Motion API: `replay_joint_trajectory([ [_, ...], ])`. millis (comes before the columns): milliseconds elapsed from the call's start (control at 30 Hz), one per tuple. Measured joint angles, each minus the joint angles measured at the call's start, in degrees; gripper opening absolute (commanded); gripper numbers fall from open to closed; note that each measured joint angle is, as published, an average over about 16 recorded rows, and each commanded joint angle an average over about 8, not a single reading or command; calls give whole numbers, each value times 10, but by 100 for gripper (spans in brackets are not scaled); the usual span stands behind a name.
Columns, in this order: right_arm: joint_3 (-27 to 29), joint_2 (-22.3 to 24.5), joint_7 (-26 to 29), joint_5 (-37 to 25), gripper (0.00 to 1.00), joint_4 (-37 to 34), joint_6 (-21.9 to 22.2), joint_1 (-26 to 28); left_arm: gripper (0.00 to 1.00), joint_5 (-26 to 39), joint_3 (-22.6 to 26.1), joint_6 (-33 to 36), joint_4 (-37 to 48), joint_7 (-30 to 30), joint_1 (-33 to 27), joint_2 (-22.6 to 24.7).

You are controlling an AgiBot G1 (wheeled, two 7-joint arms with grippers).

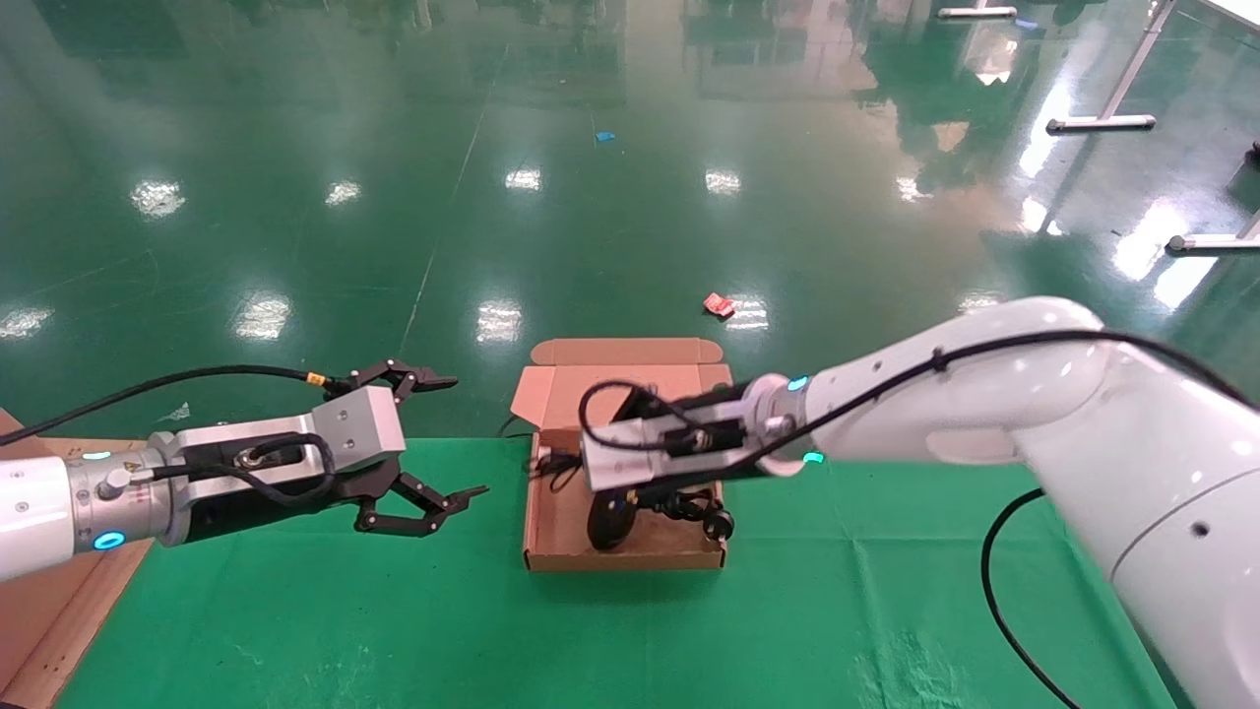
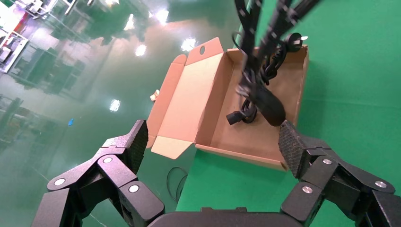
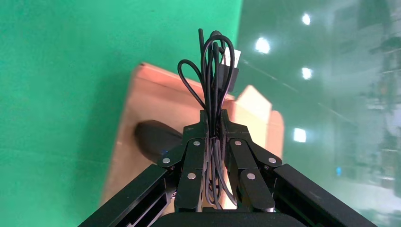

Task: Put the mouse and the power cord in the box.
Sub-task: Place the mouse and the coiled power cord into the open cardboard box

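Note:
The box (image 1: 630, 562) lies open on the green cloth, its lid (image 1: 630, 380) folded back over the table's far edge. My right gripper (image 1: 642, 404) hovers over it, shut (image 3: 213, 116) on the coiled wire (image 3: 215, 71) of the mouse. The mouse (image 1: 608, 517) (image 3: 153, 139) is tipped on end inside the box; I cannot tell whether it touches the floor. The power cord (image 1: 704, 510) lies bundled in the box too, its plug (image 2: 295, 41) by the wall. My left gripper (image 1: 463, 435) (image 2: 213, 132) is open and empty, left of the box.
A large brown carton (image 1: 39, 591) sits at the table's left edge. The green cloth (image 1: 394, 611) ends just behind the box, with shiny green floor beyond. A thin black wire loop (image 2: 176, 183) hangs off that edge. A red scrap (image 1: 719, 304) lies on the floor.

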Motion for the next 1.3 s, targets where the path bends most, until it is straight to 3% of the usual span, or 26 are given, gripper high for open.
replay_joint_trajectory([
  [33, -9, 0, 5, 4, 6, 3, 6, -3, 100, -1, -1, -1, -3, 0, 2, -2],
  [233, -46, 1, 26, 26, 81, 10, 35, -12, 100, -5, -3, -5, -11, 0, 7, -7],
  [300, -53, 1, 30, 30, 100, 10, 41, -14, 100, -5, -3, -6, -12, -1, 7, -7],
  [900, -53, 6, 35, 36, 100, 12, 42, -17, 100, -6, -7, -1, -12, -4, 9, -7],
  [1300, 3, 60, 77, 87, 100, 69, -4, -59, 100, -24, -63, 55, -28, -38, 38, -13],
])
